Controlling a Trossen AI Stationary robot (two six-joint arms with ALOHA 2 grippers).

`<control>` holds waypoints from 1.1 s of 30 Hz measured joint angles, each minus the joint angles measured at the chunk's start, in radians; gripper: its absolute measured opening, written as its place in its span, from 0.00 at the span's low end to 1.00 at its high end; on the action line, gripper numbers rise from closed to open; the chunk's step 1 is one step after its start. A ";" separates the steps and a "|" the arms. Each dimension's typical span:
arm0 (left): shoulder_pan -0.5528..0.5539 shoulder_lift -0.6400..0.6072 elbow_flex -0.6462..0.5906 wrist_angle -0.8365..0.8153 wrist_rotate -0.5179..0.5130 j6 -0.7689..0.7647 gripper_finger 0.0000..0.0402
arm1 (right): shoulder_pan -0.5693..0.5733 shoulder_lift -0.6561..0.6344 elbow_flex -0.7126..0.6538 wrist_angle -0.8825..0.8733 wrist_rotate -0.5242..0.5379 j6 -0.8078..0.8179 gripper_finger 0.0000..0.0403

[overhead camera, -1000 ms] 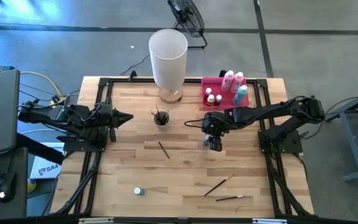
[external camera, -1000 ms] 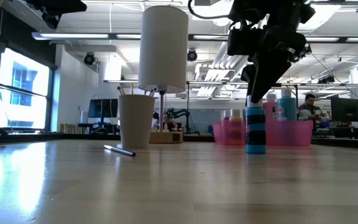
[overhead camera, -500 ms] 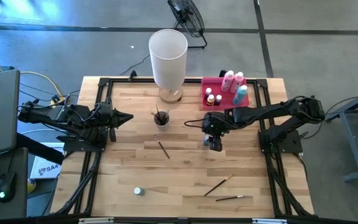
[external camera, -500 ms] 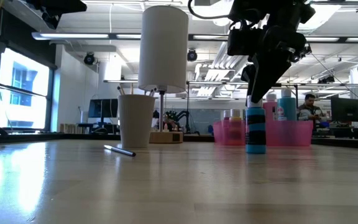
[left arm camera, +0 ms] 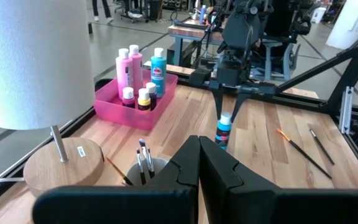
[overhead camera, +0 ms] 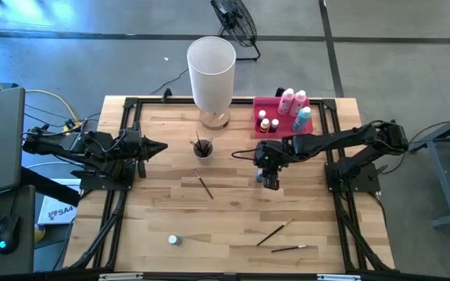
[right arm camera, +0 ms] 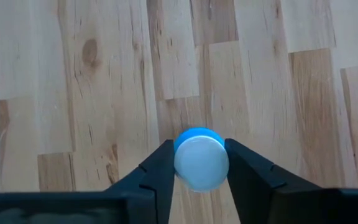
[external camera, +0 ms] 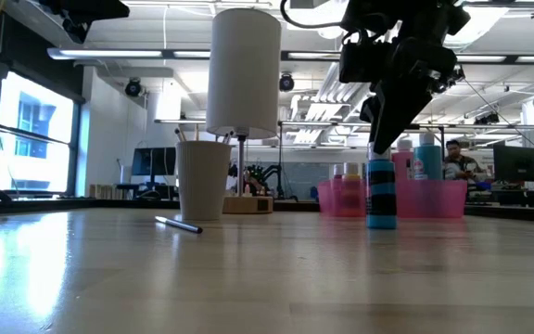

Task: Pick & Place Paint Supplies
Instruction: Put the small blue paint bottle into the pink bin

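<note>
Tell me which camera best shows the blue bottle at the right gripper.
The low view: the blue bottle stands upright on the table. The right wrist view shows only its cap between the right gripper's fingers; the left wrist view shows it far off; the high view mostly hides it.

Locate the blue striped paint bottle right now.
The blue striped bottle stands upright right of table centre in the high view, between the right gripper's fingers, just in front of the pink tray.

Workshop room around a wooden table

Grey concrete floor (overhead camera: pixel 92 47), a black floor fan (overhead camera: pixel 235 19), tall windows (external camera: pixel 21 130) at one side, ceiling strip lights (external camera: pixel 128 54), distant desks with monitors (external camera: pixel 517 165).
</note>
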 joint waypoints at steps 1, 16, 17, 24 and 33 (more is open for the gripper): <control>0.000 0.000 0.000 0.000 -0.001 0.000 0.00 | 0.000 0.000 0.000 0.000 -0.001 0.000 0.29; 0.000 0.000 0.000 0.000 0.000 0.000 0.00 | 0.004 0.000 0.000 0.001 -0.002 -0.009 0.30; 0.000 0.000 0.000 0.000 0.000 0.000 0.00 | 0.004 0.000 0.000 0.001 -0.009 -0.010 0.29; 0.000 0.000 0.000 -0.001 0.000 0.003 0.00 | 0.003 0.000 0.000 0.001 -0.022 -0.001 0.33; 0.000 0.000 0.000 -0.009 0.001 0.003 0.00 | 0.004 0.000 0.000 0.002 0.026 0.000 0.30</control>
